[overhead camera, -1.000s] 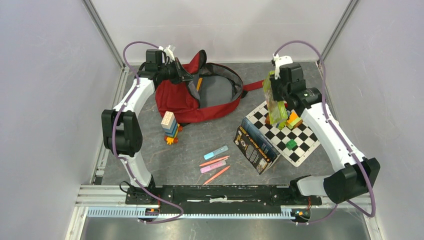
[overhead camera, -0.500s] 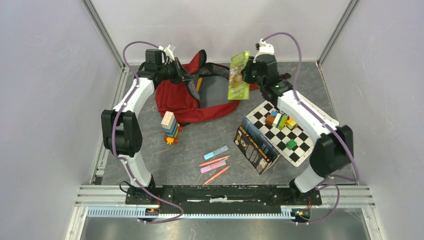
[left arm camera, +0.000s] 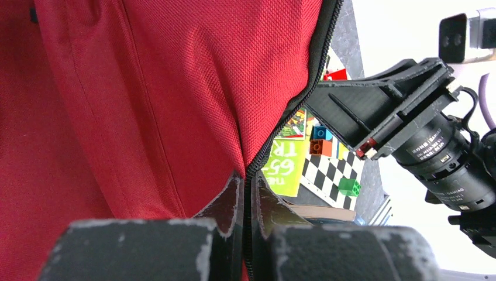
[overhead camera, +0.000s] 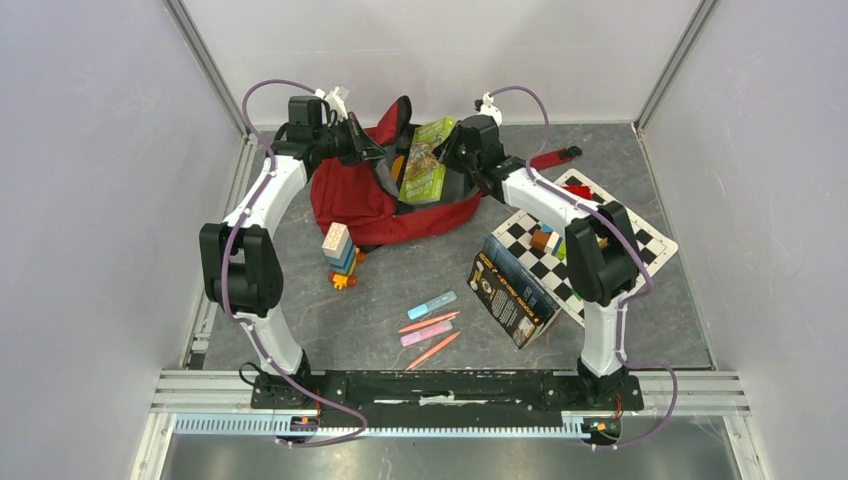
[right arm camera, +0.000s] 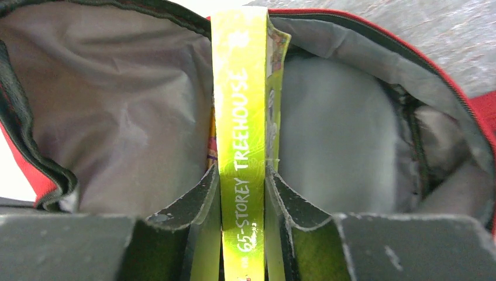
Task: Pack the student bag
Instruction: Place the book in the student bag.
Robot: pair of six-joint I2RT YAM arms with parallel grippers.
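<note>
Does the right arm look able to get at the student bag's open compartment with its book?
Probably yes. The right gripper, shut on the green book, is at the mouth of the student bag; the left gripper pinches the zip edge, holding it open, and the grey lining ahead looks clear.

Overhead rear camera; both wrist cameras tight on student bag (overhead camera: 350, 200)

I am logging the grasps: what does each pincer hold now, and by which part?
The right pincer grips the green book by its spine edge, at the open student bag's mouth. The left pincer pinches the bag's rim at the zip.
</note>
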